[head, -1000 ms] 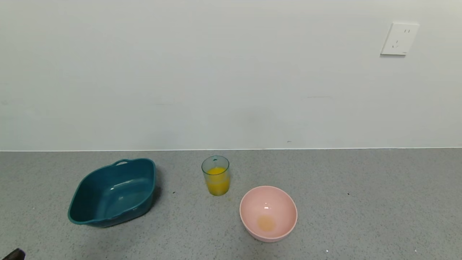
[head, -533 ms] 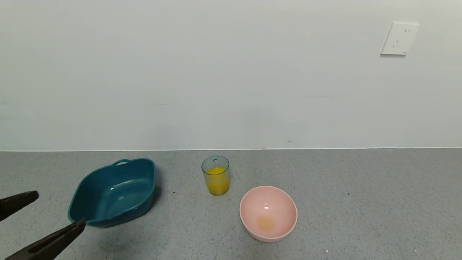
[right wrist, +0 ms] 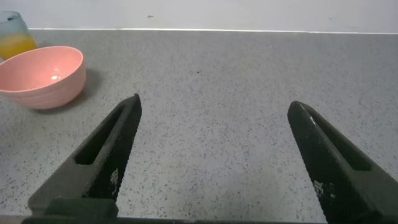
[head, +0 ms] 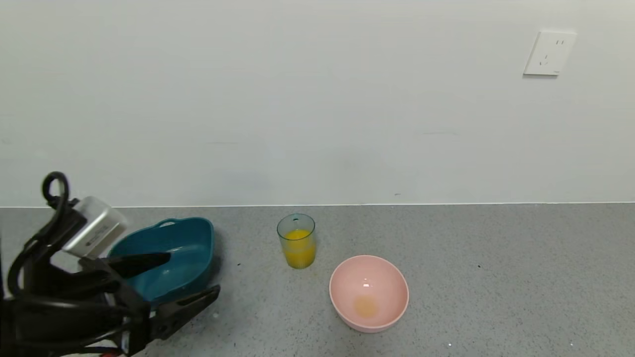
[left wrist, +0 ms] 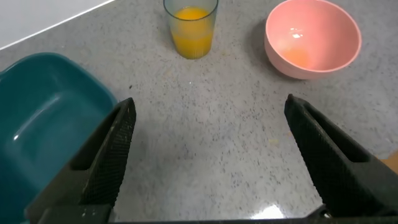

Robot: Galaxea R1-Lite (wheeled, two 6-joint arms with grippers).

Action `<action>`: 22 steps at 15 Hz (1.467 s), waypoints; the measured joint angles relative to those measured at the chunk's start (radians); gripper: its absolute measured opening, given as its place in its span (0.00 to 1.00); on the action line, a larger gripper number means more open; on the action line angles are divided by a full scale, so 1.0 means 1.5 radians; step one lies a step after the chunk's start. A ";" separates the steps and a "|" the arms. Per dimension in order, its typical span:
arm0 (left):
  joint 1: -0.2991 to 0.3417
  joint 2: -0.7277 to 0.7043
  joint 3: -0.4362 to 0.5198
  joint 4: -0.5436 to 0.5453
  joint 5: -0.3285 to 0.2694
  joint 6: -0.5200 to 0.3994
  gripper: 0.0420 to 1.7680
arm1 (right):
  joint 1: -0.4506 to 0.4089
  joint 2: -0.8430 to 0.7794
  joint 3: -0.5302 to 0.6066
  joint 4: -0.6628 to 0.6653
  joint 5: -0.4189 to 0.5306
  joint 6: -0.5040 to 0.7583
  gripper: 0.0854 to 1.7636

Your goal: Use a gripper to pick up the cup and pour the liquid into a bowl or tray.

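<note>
Plain pale wall (head: 297,99), white socket plate (head: 549,53) upper right, speckled grey countertop (head: 496,277)

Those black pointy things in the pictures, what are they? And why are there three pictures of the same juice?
They are a robot's fingers. The robot has two arms, and each ends in a claw called a gripper. One picture comes from a camera on its head, looking down at a grey counter. There the left gripper reaches in, fingers wide open, beside a dark teal tub. The other two pictures come from cameras on its wrists, so each looks out between its own fingers: the left gripper and the right gripper, both open. On the counter stand a clear cup with orange liquid and a pink bowl. Nothing is held yet.
</note>
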 joint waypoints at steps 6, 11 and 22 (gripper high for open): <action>-0.066 0.213 -0.003 -0.152 0.064 -0.007 0.97 | 0.000 0.000 0.000 0.000 0.000 0.000 0.97; -0.070 0.359 -0.036 -0.236 0.074 -0.035 0.97 | 0.000 0.000 0.000 0.000 0.000 0.000 0.97; -0.070 0.608 -0.038 -0.608 0.076 -0.087 0.97 | 0.000 0.000 0.000 0.000 0.000 0.000 0.97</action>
